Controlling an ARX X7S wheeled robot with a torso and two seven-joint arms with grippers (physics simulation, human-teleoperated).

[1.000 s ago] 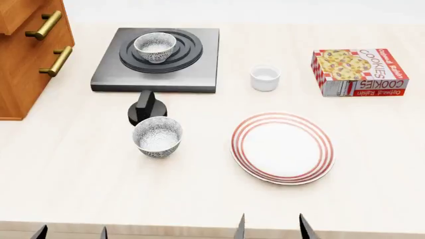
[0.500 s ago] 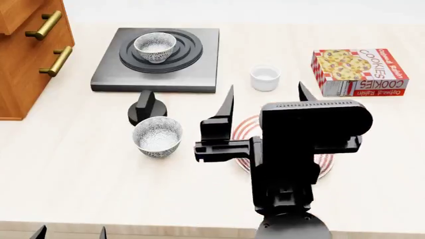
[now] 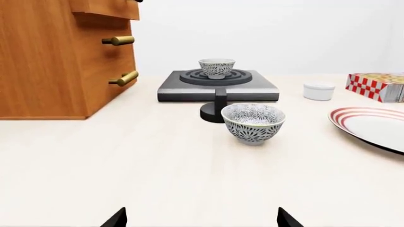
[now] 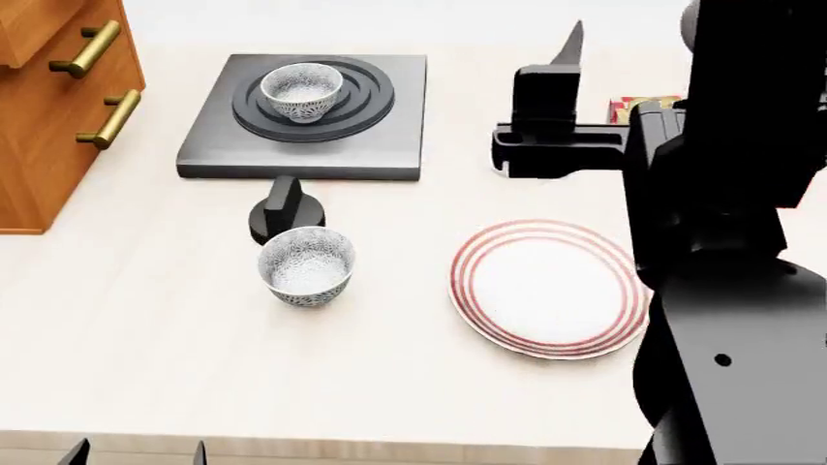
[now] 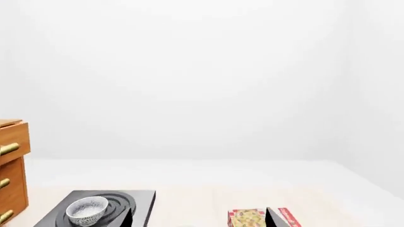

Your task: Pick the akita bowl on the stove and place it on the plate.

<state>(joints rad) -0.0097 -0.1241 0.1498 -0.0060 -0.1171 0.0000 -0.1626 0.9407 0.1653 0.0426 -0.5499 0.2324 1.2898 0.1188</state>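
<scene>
Right gripper (image 4: 575,68) has its fingers spread wide, nothing between them, touching nothing; it hangs in the air over the table (image 4: 387,387), on the cookie-box side of the stove (image 4: 308,116). Only one fingertip (image 4: 570,44) shows clearly in the head view, the other is hidden by the arm. Right arm (image 4: 730,242) is a big black column rising from the near edge, wrist pointing away from the robot, camera looking level across the stove.

Left gripper (image 4: 136,453) sits low at the near table edge, well short of the stove, just two fingertips showing, parted and empty.

Akita bowl (image 4: 301,92) stands upright on the stove's ring burner, mouth up (round, so no long axis to speak of). Its lookalike bowl (image 4: 306,265) stands on the table just in front of the stove's black knob (image 4: 285,208). Plate (image 4: 548,287) lies flat, bare, on the side of that bowl away from the wooden drawer cabinet (image 4: 58,107). Cookie box (image 5: 259,218) is beyond the plate, mostly hidden in the head view.
</scene>
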